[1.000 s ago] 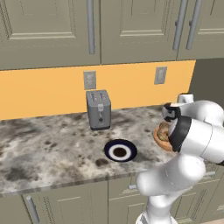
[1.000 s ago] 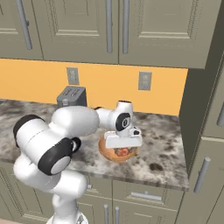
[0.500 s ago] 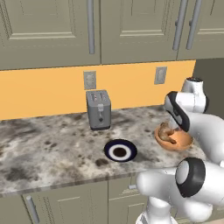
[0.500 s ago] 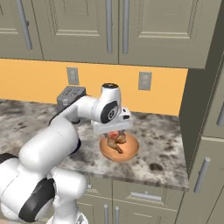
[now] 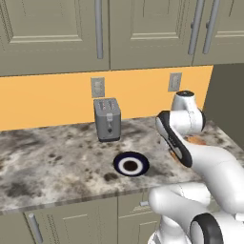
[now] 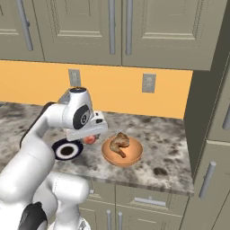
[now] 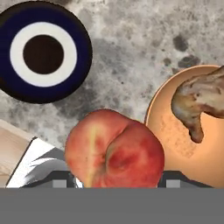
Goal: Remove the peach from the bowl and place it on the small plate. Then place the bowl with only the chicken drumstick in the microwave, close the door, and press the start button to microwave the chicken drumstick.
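Above the marbled counter (image 6: 166,157), between the small plate (image 6: 67,150) on the left and the bowl (image 6: 122,152) on the right, the gripper (image 6: 90,137) hangs with its jaws gripping the peach (image 7: 114,150), clear of both. Inside the bowl lies the chicken drumstick (image 6: 118,143). Farther back and left, a grey toaster (image 5: 107,119) stands against the orange backsplash (image 5: 47,102), below a wall outlet (image 5: 97,87). From the left base camera, the robot's arm (image 5: 190,152) hides most of the bowl.
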